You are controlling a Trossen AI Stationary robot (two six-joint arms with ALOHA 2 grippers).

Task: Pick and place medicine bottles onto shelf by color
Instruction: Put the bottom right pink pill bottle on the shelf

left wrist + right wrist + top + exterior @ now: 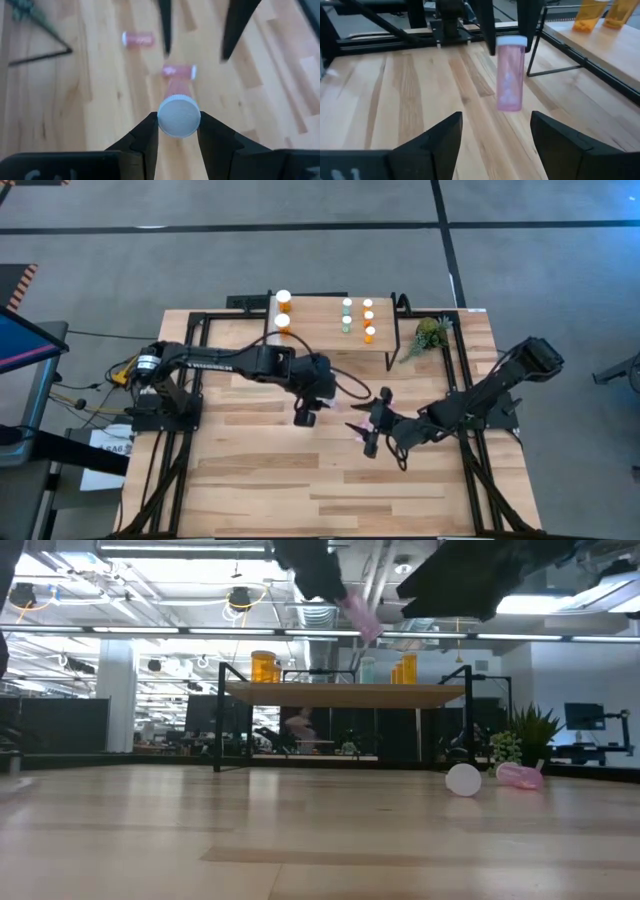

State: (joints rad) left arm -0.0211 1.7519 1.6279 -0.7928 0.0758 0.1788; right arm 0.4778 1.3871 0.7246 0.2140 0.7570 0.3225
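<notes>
High view: seven bottles (283, 299) on shelf (320, 320); left end effector (178, 131) pinching pink bottle (510, 75); right end effector (495, 137) spread.

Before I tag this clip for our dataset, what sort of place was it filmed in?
Probably an open-plan lab or office workspace. The low view shows exposed ceiling pipes and strip lights, desks with a monitor in the background, and the high view shows the wooden workbench standing on a plain grey floor.

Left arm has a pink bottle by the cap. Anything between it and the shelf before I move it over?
Nothing visible blocks the way. The left gripper holds the pink bottle by its cap, above the table, and the bare wood toward the shelf looks open. The right gripper is open, close beside the bottle on the side away from the shelf.
</notes>
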